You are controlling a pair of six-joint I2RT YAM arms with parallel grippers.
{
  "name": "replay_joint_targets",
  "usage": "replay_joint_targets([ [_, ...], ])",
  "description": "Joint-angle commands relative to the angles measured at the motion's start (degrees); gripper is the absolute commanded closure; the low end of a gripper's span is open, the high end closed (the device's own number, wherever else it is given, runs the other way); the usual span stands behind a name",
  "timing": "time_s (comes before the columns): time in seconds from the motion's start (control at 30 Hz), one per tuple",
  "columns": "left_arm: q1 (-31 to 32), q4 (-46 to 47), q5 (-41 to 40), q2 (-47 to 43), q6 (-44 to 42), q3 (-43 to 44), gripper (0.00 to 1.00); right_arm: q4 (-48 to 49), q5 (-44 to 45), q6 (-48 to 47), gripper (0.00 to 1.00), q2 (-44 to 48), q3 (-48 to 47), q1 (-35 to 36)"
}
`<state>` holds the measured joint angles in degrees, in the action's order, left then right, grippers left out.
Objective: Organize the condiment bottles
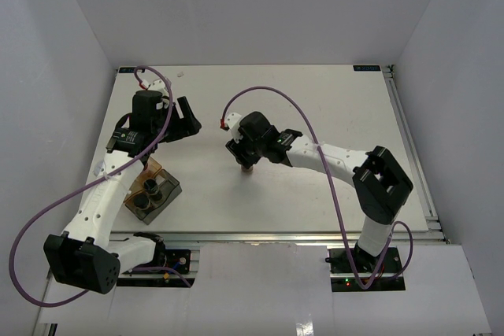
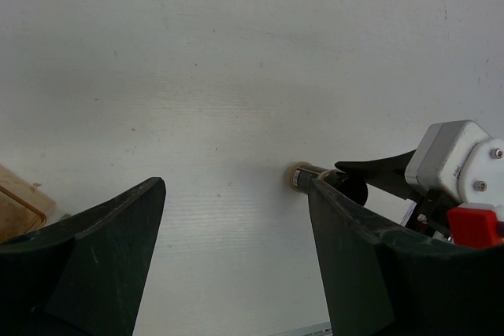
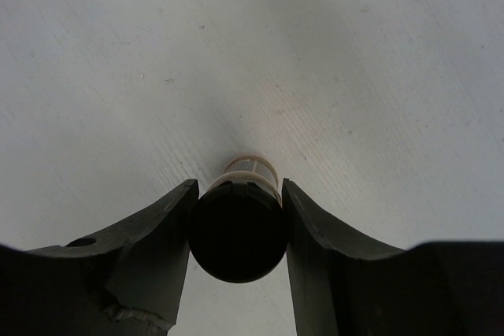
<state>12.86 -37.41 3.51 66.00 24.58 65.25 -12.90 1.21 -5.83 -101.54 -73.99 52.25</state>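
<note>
far to the left of the right fingers sits the organizer box [image 1: 173, 192], with dark-capped jars [image 1: 150, 187] standing in it. the left gripper [image 1: 189, 118] hangs just beyond the box, its fingers [image 2: 94, 257] spread apart with nothing between them. further right, the right gripper [image 3: 239, 188] has its 2 fingers clamped on the black cap of a spice jar [image 3: 236, 234]. the clear body with cream-coloured bands pokes out past the fingertips toward the table [image 3: 118, 53]. whether its base touches the surface i cannot tell.

the step in hand looks like carrying this jar left to the box. to do it well:
- hold the cap firmly, since the grip sits high and the body could swing below the fingers.
- raise the jar enough that its base clears the box wall.
- travel with the wrist level.
- come down over a free spot beside the jars in the box, not onto their caps.
- release only once the base rests.
- the open left fingers lie near the path, so pass on their near side.
</note>
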Motion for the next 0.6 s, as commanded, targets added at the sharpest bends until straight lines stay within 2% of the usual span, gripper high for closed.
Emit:
replay_joint_targets([
  [0.0, -0.21, 0.29, 0.89, -1.75, -0.52, 1.74, 0.16, 3.90, -2.74, -1.35, 0.43, 0.52, 1.82, 0.05],
  [0.3, -0.21, 1.50, 4.09, -0.87, -1.04, 0.05, 0.16, 3.18, -2.36, -2.07, 0.26, 1.10, 1.78, 0.05],
  [0.57, -0.21, -2.53, 5.87, -0.38, -4.72, 4.95, 0.16, -1.55, -0.90, -2.71, 0.21, 4.20, -5.20, 0.05],
])
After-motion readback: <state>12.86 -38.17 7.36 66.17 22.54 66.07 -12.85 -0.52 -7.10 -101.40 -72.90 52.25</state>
